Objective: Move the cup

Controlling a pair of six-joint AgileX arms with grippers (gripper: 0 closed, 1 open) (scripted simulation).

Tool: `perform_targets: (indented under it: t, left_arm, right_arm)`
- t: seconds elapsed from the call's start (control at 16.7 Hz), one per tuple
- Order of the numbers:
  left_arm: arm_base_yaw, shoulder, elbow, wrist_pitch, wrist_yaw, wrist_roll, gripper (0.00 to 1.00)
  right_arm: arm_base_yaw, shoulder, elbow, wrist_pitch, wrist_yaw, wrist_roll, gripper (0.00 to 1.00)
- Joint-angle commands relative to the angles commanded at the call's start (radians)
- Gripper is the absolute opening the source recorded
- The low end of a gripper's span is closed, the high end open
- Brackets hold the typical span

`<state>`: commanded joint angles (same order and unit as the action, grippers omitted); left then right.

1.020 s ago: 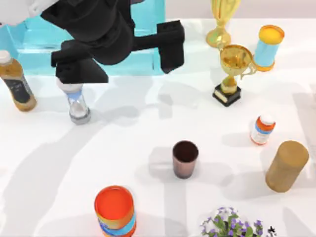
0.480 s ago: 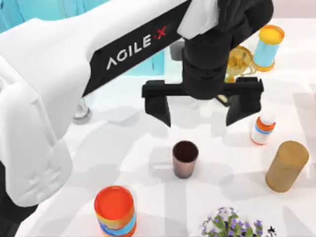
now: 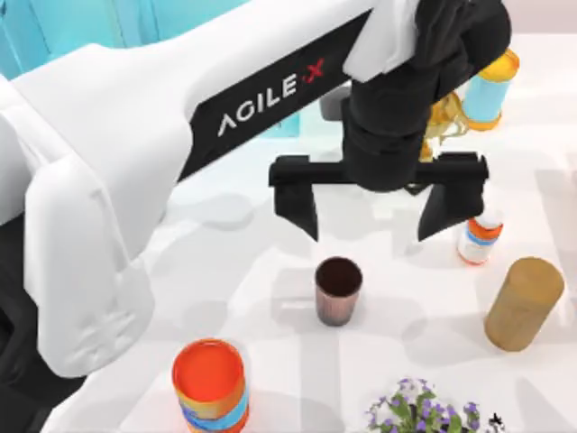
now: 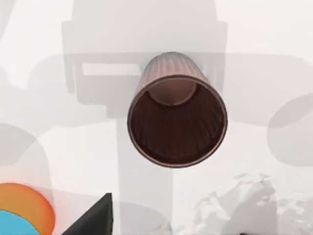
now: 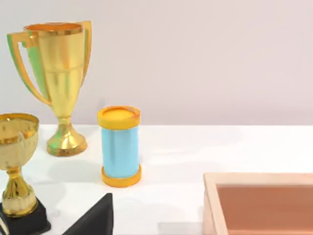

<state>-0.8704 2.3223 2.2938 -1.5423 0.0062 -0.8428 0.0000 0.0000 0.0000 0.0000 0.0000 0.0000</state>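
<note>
Two spread fingers: your left gripper point(image 3: 376, 215) hung wide open just behind the cup point(image 3: 338, 290). Cup stood upright, nearer your left arm.

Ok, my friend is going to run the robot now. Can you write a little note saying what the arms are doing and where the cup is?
Left end effector: open, fingers spread wide, hanging above the table just behind the cup. It holds nothing.
Right end effector: parked off to the side; its camera looks across the table at a blue can with yellow ends and two gold trophies.
Cup: upright near the middle of the table, empty, not touched by anything. An orange-topped can stands in front of it to the left.
Done: the left arm has reached over to the cup.
Left: lower around the cup, close, lift and move it.
</note>
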Motion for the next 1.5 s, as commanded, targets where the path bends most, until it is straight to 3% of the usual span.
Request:
perform_targets:
  t: [0.6,0.9,1.5]
  left_arm:
    - [-0.002,-0.007,-0.383,0.376,0.0,0.001,1.0]
    - [-0.002,-0.007,-0.405,0.398,0.0,0.001,1.0]
    - [-0.002,-0.007,-0.405,0.398,0.0,0.001,0.25]
  right_arm:
    - [0.0,0.0,0.0,0.0,0.0,0.0,1.0]
    - [0.0,0.0,0.0,0.0,0.0,0.0,1.0]
    - [0.0,0.0,0.0,0.0,0.0,0.0,1.0]
